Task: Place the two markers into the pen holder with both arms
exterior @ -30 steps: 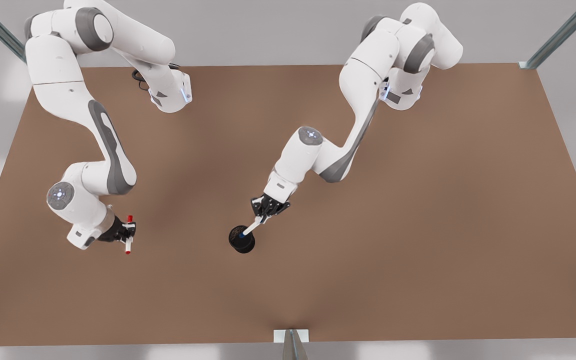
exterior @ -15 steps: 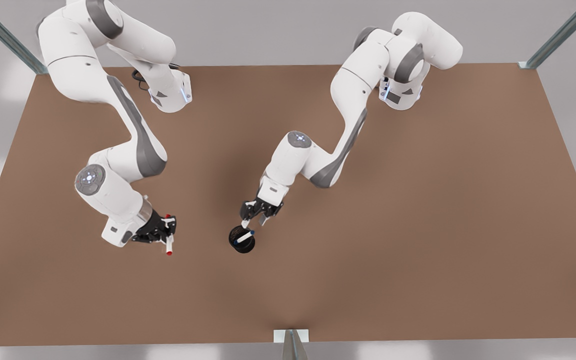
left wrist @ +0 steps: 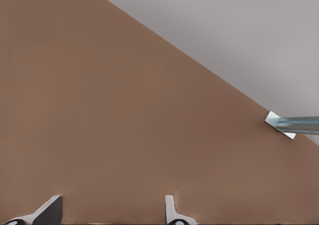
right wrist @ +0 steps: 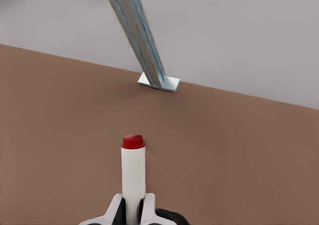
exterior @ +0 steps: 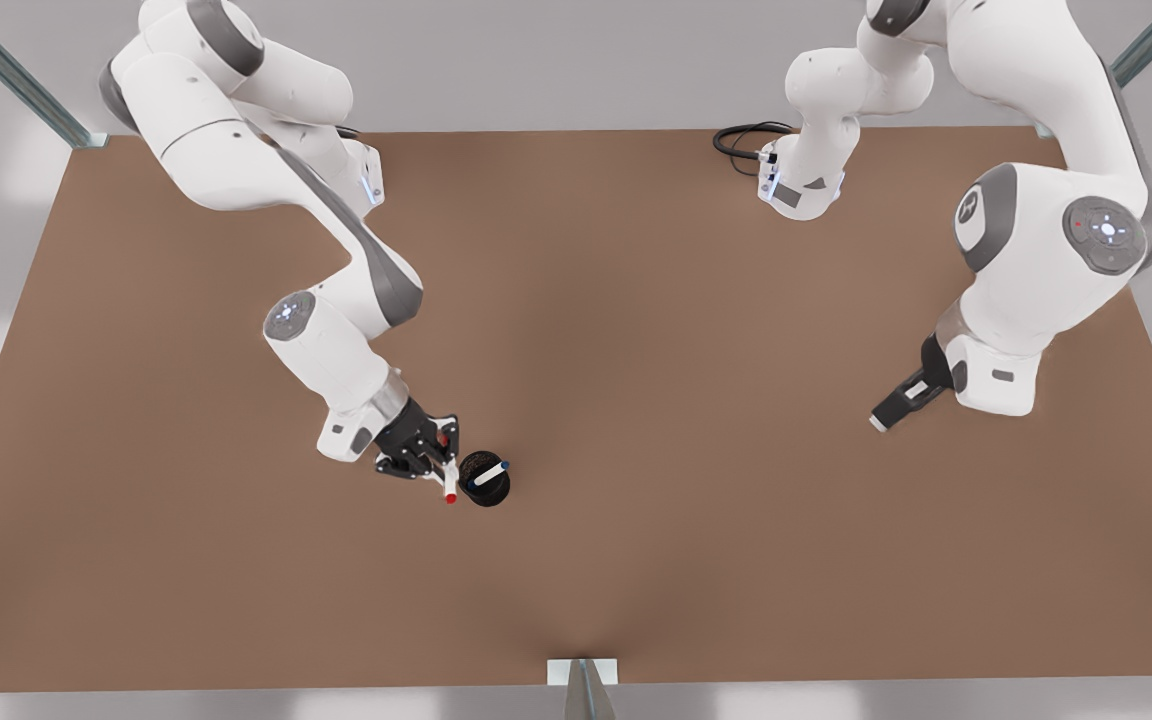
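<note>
Red marker [exterior: 450, 480]: a thin white barrel with a red cap and tip is seen, pinched in the right gripper [exterior: 442, 470], just beside the pen holder and toward the table's near edge.
Red marker, wrist view [right wrist: 133, 177]: the barrel is clamped between the right gripper's [right wrist: 133, 210] fingers, red end outward.
Blue marker [exterior: 488, 474]: a white barrel with a dark blue end is seen leaning inside the pen holder.
Pen holder [exterior: 485, 489]: a small black cylindrical cup, standing upright on the brown table [exterior: 636, 400].
Left gripper [exterior: 886, 412]: held over the table's half at the front view's right, well apart from the holder; in the left wrist view its fingers [left wrist: 172, 212] are spread, with nothing between them.
Change: the blue marker had been let go half a second ago and the left arm has been withdrawn; the right gripper has been brought up beside the holder.
Writing: no readable text is made out.
</note>
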Motion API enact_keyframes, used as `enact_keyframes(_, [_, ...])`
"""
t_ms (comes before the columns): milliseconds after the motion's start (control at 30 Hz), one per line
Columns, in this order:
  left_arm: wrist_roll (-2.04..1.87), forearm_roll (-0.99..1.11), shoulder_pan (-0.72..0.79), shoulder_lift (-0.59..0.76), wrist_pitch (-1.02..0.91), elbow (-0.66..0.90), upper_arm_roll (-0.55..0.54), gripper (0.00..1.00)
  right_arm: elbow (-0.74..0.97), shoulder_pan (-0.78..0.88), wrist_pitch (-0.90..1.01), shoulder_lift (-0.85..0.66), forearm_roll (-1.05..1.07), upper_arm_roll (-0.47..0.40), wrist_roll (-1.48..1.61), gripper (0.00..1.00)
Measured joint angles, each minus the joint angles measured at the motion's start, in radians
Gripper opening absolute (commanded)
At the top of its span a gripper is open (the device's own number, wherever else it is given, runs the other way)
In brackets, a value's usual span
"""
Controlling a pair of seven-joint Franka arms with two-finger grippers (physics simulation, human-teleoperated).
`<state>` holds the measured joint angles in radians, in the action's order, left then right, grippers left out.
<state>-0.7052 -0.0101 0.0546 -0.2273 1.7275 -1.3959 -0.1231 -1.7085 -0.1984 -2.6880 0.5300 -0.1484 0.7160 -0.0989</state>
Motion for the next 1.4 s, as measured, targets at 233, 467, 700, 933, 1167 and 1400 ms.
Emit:
enact_keyframes(233, [0.201,0.024,0.026,-0.041,-0.105,0.015,-0.011,1.0,-0.07,0.018,-0.313,0.109,-0.086,-0.003,-0.024,0.26])
enact_keyframes(467, [0.32,0.023,0.074,-0.054,-0.132,0.009,-0.013,1.0,-0.166,0.015,-0.533,0.121,-0.161,-0.029,-0.045,0.26])
enact_keyframes(700, [0.395,0.02,0.085,-0.065,-0.14,0.009,-0.015,1.0,-0.193,0.016,-0.649,0.126,-0.25,-0.059,-0.06,0.26])
enact_keyframes(933, [0.445,0.018,0.085,-0.067,-0.139,0.009,-0.015,1.0,-0.193,0.026,-0.707,0.147,-0.314,-0.091,-0.07,0.26])
enact_keyframes(1167, [0.48,0.017,0.085,-0.073,-0.138,0.009,-0.015,1.0,-0.172,0.04,-0.732,0.148,-0.475,-0.143,-0.077,0.26])
enact_keyframes(1400, [0.504,0.017,0.085,-0.079,-0.134,0.009,-0.015,1.0,-0.159,0.091,-0.766,0.166,-0.543,-0.214,-0.082,0.27])
